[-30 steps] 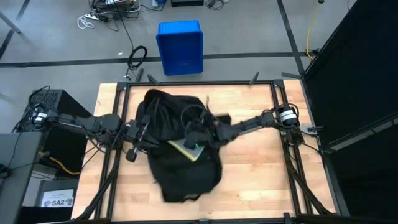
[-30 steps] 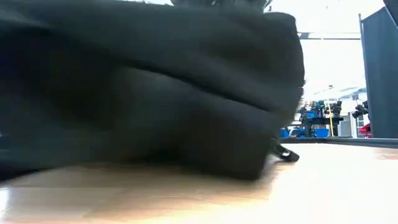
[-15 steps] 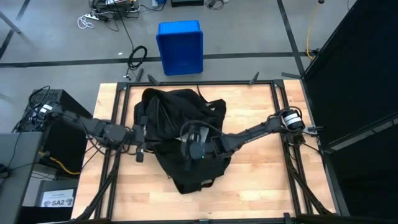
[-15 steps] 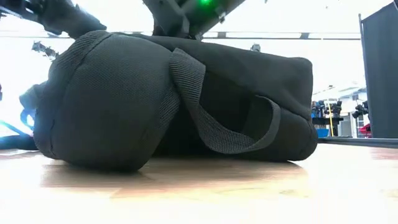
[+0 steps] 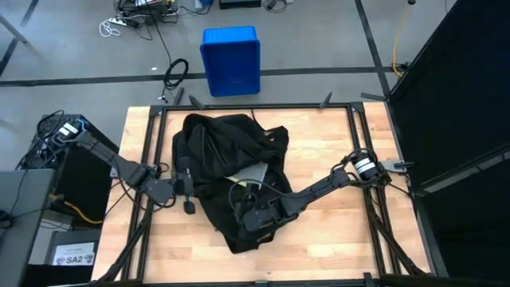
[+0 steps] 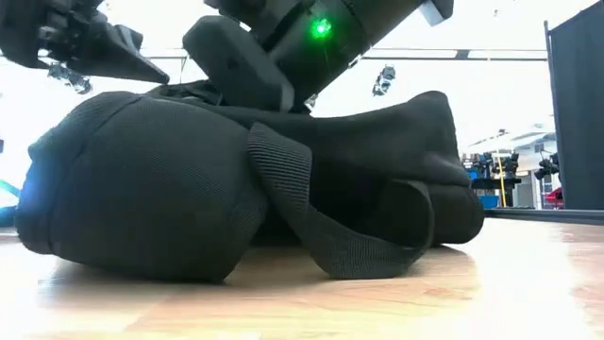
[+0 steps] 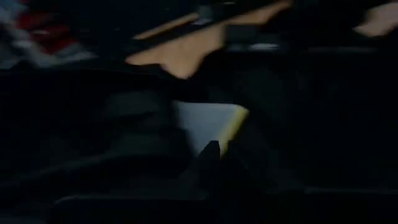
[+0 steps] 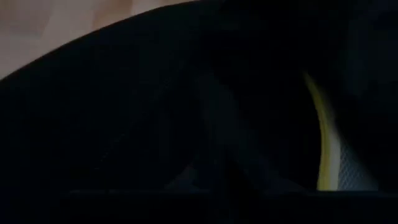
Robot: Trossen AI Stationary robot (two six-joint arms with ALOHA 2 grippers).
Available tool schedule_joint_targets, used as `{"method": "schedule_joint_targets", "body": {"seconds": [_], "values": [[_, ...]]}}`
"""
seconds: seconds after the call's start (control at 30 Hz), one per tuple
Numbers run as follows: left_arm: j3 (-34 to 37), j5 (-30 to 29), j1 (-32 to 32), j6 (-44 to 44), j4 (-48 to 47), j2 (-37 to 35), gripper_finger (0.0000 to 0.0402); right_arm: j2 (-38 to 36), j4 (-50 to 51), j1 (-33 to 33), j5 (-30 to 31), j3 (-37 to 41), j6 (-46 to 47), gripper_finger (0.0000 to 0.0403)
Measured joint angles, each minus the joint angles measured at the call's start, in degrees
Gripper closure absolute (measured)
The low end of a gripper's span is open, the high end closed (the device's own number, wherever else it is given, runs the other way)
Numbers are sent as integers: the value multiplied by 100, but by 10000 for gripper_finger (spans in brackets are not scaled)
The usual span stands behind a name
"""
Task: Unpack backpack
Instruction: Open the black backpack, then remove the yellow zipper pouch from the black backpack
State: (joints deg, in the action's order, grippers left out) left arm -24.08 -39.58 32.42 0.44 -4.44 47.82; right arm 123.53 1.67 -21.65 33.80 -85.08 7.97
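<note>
The black backpack (image 5: 227, 151) lies slumped on the middle of the wooden table, its near end (image 6: 142, 198) resting on the boards. In its open top shows a flat grey thing (image 5: 249, 172) with a yellow edge (image 7: 233, 124). My right gripper (image 5: 249, 220) reaches from the right onto the backpack's near part, fingers sunk in the fabric and hidden. My left gripper (image 5: 189, 204) is shut at the backpack's left side, its tips (image 6: 156, 71) just above the top. My right gripper comes slanting down from the right and far side into the fabric on top of the backpack (image 6: 283, 109). The cloth bulges round it and hides the fingers, so what lies between them cannot be told. My left gripper: whether it touches the backpack I cannot tell.
A loose strap loop (image 6: 326, 241) of the backpack lies on the table at its near side. A blue plastic bin (image 5: 231, 60) stands on the floor beyond the far edge. Bare boards (image 5: 335, 231) lie at the near right.
My right gripper has gone toward the near edge and the left, sinking onto the backpack. My left gripper has moved lower and turned. The backpack, stretched toward the near edge and in motion before, has settled; the grey flat thing now shows in its opening.
</note>
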Motion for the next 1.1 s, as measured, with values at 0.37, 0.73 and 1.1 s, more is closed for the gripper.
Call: {"method": "schedule_joint_targets", "body": {"seconds": [0.37, 0.73, 1.1], "values": [[1, 777, 0, 35, 693, 1237, 392, 12, 1000, 12, -516, 0, 521, 396], [0, 777, 22, -496, 1167, 2486, 392, -50, 1189, 62, 1377, -422, -920, 398], [0, 898, 35, -632, 1327, 2662, 392, 3, 1585, 477, 146, -540, -430, 319]]}}
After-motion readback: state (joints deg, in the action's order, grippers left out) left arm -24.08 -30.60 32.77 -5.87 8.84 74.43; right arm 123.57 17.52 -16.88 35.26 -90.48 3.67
